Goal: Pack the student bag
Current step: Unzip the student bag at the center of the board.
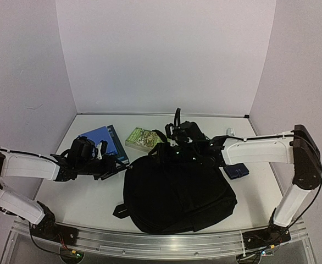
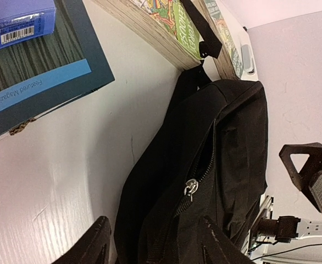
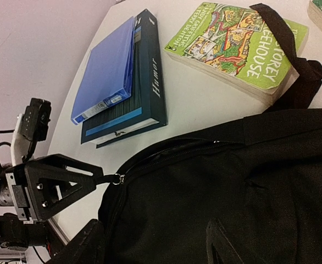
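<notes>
Left tool and right tool both gape over student bag: left should pinch zipper pull squarely while right anchors the fabric.

The student bag is soft, creased, matt black woven cloth. It has a flat webbing strap and a small shiny metal zipper pull. The counter is matt white with a faint wood grain. The green paperback has a glossy printed cover over rough, yellowed paper edges. The blue case looks like smooth, shiny plastic. The dark book under it has a smooth card cover. The left claw has fingers of matt black plastic.
</notes>
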`<act>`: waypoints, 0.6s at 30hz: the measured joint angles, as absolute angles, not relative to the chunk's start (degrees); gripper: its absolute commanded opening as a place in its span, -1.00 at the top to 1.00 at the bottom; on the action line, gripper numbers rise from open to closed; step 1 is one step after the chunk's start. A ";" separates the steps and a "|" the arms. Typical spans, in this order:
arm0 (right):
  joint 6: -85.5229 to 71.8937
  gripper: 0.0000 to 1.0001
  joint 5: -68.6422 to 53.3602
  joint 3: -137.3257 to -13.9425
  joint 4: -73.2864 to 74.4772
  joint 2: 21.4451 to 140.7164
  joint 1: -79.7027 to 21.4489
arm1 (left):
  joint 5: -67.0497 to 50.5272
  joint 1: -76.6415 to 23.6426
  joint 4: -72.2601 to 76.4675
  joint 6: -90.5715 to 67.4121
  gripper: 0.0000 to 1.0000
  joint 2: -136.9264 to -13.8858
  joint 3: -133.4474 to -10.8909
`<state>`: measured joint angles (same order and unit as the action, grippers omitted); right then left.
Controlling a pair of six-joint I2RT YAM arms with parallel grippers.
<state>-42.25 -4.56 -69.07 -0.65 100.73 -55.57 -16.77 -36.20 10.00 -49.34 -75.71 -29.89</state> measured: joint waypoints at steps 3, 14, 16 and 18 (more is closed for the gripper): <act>-42.09 -0.28 -5.45 -69.46 -0.54 100.96 -55.57 | -18.09 -35.99 12.10 -49.54 0.12 -77.04 -29.89; -41.95 -0.28 -6.94 -71.68 -0.51 104.20 -55.57 | -20.36 -35.99 16.59 -50.00 0.49 -80.64 -29.91; -41.73 -0.28 -6.88 -71.72 -0.44 104.59 -55.57 | -20.36 -35.99 17.00 -50.04 0.65 -80.66 -29.91; -41.02 -0.32 -6.64 -72.01 -0.33 105.17 -55.57 | -20.35 -35.99 17.15 -50.33 0.85 -80.68 -29.91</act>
<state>-41.02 -6.64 -72.01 -0.33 105.17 -55.57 -20.35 -35.99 17.15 -50.33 -80.68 -29.91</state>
